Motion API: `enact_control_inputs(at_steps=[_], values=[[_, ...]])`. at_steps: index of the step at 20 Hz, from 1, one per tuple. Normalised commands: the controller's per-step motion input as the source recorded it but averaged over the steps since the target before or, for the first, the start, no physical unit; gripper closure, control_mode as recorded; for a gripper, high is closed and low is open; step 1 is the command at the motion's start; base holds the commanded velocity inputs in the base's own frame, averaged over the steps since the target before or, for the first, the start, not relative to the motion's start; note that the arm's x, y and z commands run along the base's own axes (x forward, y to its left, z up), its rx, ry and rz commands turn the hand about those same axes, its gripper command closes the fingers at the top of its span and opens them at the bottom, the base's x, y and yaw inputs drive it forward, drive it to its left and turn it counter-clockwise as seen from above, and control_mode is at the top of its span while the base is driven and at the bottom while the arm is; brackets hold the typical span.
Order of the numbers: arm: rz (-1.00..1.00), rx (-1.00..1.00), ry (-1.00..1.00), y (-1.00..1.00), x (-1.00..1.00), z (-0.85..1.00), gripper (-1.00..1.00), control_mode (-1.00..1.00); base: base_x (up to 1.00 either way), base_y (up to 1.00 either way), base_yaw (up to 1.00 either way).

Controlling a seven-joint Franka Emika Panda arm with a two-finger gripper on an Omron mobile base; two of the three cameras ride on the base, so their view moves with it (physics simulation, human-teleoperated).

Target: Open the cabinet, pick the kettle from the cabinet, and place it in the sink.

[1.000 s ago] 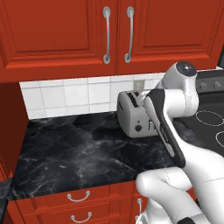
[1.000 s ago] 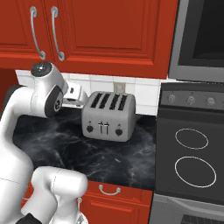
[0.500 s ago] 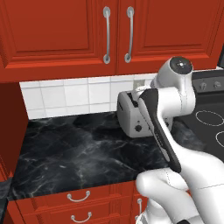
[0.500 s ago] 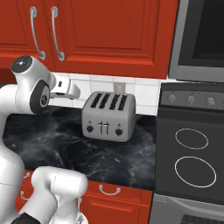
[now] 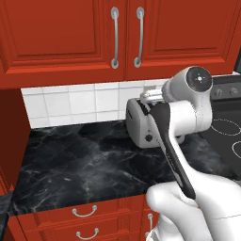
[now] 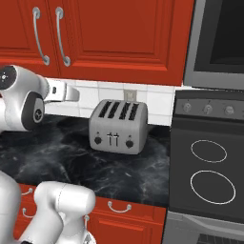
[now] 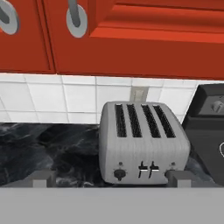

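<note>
The red cabinet [image 5: 61, 33] hangs over the counter with both doors shut. Its two silver bar handles [image 5: 115, 37] stand side by side at the centre seam. The right base view shows the cabinet [image 6: 124, 33] too, and in the hand view its lower edge [image 7: 144, 43] runs across the top. My gripper [image 7: 109, 179] is open with nothing between its tips, level with the backsplash below the doors and pointing at the toaster. The white hand [image 6: 64, 93] sits under the handles [image 6: 59, 35]. The kettle is hidden and the sink is out of view.
A silver four-slot toaster [image 5: 141, 124] stands on the black marble counter [image 5: 80, 164] by the tiled wall. A black stove [image 6: 207, 162] is to the right, with a microwave above it. Red drawers [image 5: 84, 212] lie below, and a red side panel [image 5: 9, 136] stands at the left.
My arm has swung slightly left and the hand has risen a little toward the cabinet. The jaws stay open and the doors stay shut.
</note>
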Motion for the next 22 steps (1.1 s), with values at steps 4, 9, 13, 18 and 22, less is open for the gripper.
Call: enact_control_inputs(at_steps=[4,9,13,18,22], values=[[-0.04,0.0,-0.01,0.13,-0.03,0.33,-1.0,-1.0,0.0,0.0,0.0],[-0.08,0.0,0.0,0.13,0.0,0.33,-1.0,-1.0,0.0,0.0,0.0],[-0.11,0.0,0.0,0.11,0.0,0.32,-1.0,-1.0,0.0,0.0,0.0],[-0.11,0.0,0.0,0.09,0.0,0.31,-1.0,-1.0,0.0,0.0,0.0],[-0.03,0.0,-0.03,0.01,0.05,0.27,-1.0,-1.0,0.0,0.0,0.0]])
